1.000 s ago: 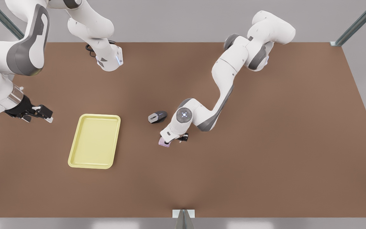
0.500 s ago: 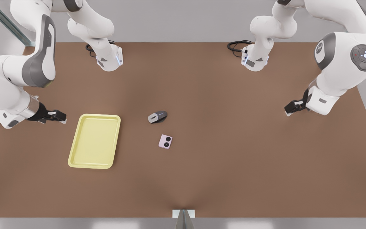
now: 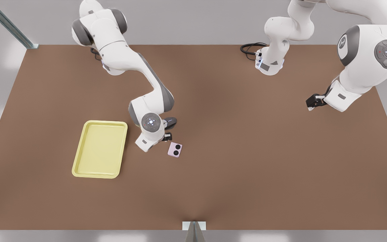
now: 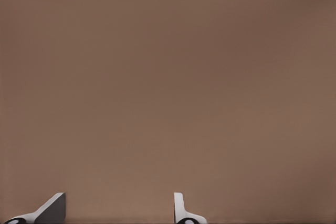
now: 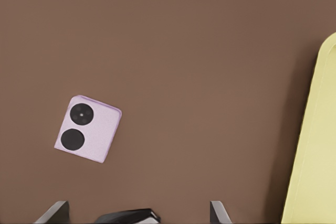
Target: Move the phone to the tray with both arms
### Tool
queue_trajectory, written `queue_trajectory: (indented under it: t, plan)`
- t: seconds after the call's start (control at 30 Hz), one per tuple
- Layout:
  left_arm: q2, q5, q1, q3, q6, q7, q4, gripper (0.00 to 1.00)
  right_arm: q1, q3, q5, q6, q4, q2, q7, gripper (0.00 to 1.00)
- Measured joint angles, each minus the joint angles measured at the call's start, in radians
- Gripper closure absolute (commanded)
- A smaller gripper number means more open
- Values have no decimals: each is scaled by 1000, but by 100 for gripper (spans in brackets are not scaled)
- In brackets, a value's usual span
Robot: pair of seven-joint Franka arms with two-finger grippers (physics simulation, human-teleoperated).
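The pale pink phone (image 3: 175,149) lies flat on the brown table, its two black circles facing up, to the front view's right of the pale yellow tray (image 3: 100,149). My right gripper (image 3: 166,137) hovers between tray and phone, just off the phone's far corner. The right wrist view has the phone (image 5: 88,129) and the tray's rim (image 5: 315,145), with the right gripper (image 5: 136,214) open and its fingertips (image 5: 56,209) clear of the phone. At the front view's far right, my left gripper (image 3: 313,102) waits over bare table. It is open (image 4: 118,216) and holds nothing.
A grey and black computer mouse (image 3: 171,122) sits just behind the right gripper, partly covered by the arm. Black cables (image 3: 249,48) lie by the arm base at the back. A metal bracket (image 3: 194,226) stands at the table's front edge.
The left arm lifted off the phone and withdrew to the front view's far right. The right arm swung from beyond the tray to just beside the phone. The phone stayed put.
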Motion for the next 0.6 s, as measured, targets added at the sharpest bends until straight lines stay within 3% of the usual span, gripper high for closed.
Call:
queue_trajectory:
  t: [0.23,0.6]
  plan:
    - [16,-3,-2,3,-15,50,0,0,34,21,30,185,94,191,263,0]
    - [25,-9,-2,4,-20,97,0,0,34,29,24,340,53,240,499,0]
